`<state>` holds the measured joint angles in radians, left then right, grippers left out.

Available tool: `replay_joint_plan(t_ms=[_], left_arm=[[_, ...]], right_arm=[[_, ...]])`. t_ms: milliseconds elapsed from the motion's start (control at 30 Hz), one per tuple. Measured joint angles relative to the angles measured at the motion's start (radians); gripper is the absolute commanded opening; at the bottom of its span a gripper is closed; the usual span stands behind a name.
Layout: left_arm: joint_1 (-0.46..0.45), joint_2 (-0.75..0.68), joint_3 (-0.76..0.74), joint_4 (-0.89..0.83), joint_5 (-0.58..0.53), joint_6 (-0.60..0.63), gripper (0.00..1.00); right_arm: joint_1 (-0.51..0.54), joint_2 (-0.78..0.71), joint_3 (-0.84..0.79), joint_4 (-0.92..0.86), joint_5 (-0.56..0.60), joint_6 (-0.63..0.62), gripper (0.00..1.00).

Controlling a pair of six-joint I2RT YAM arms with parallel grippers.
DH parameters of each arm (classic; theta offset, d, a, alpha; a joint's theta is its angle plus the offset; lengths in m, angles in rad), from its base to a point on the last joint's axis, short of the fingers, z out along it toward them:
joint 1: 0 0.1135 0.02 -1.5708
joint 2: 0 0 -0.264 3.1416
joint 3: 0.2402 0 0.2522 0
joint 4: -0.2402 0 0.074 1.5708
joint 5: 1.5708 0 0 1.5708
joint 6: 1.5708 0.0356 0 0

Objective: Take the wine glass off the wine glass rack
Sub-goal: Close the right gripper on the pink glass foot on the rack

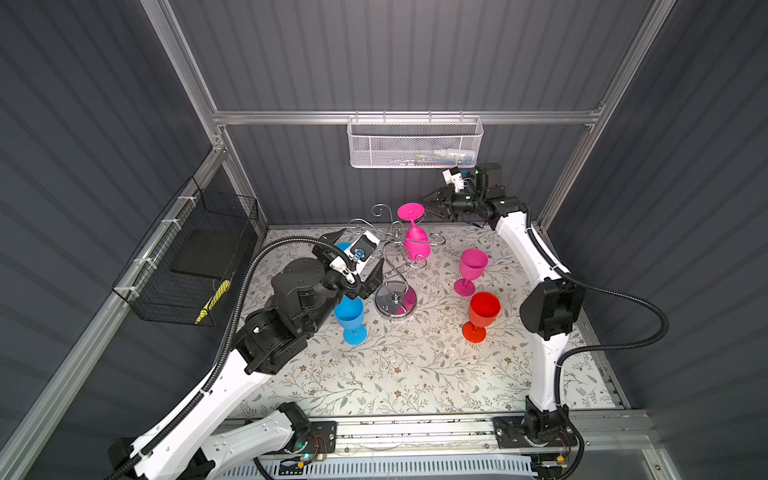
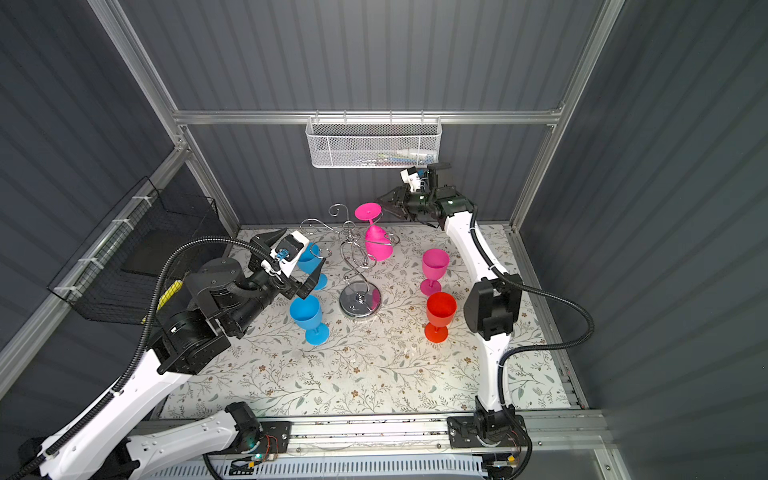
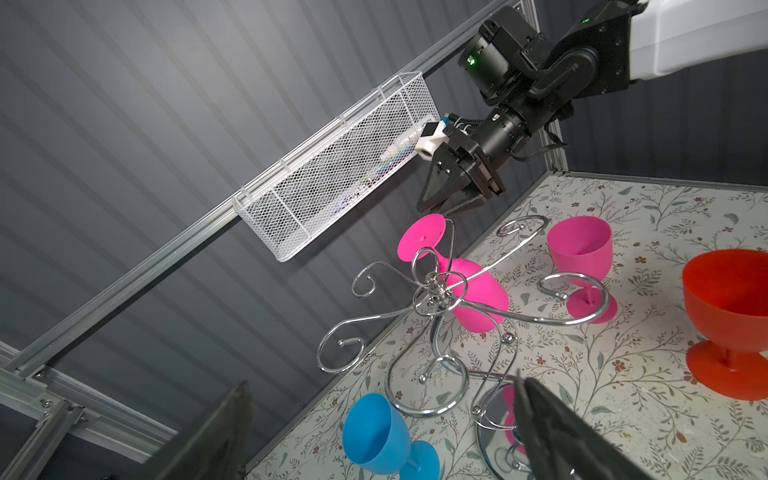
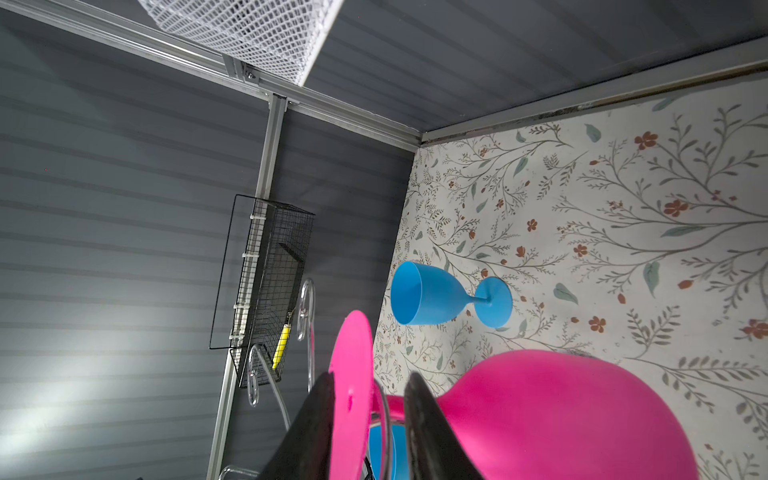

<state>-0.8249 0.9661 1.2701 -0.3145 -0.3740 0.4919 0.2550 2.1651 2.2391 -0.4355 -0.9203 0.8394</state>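
While the shiny chrome wire wine glass rack [image 1: 392,266] stood mid-bench on the floral bench [image 1: 399,374], a bright pink plastic wine glass [image 1: 415,239] hung upside down and tilted from one of its arms. The right hand [image 1: 428,206] straddled the glass's round foot, fingers [image 4: 307,432] either side of it; whether they pinched it I could not tell. The left hand [image 1: 353,266] was spread wide beside the rack, holding nothing.

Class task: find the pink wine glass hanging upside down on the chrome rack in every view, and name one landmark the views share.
Top views: hanging glass at centre back.
Left wrist: centre.
Right wrist: lower foreground, foot between the right tool's fingers.
Shared landmark: white mesh basket.
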Motion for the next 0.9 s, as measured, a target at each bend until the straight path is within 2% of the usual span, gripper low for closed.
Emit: replay_joint_plan(t_ms=[600,900], left_arm=[[0.000,0.000,-0.003,-0.001,0.000,0.000,1.00],[0.000,-0.002,-0.004,-0.007,0.000,0.000,1.00]], right_arm=[[0.018,0.020,0.018,0.002,-0.023,0.029,0.30],[0.023,0.020,0.018,0.003,-0.027,0.042,0.22]])
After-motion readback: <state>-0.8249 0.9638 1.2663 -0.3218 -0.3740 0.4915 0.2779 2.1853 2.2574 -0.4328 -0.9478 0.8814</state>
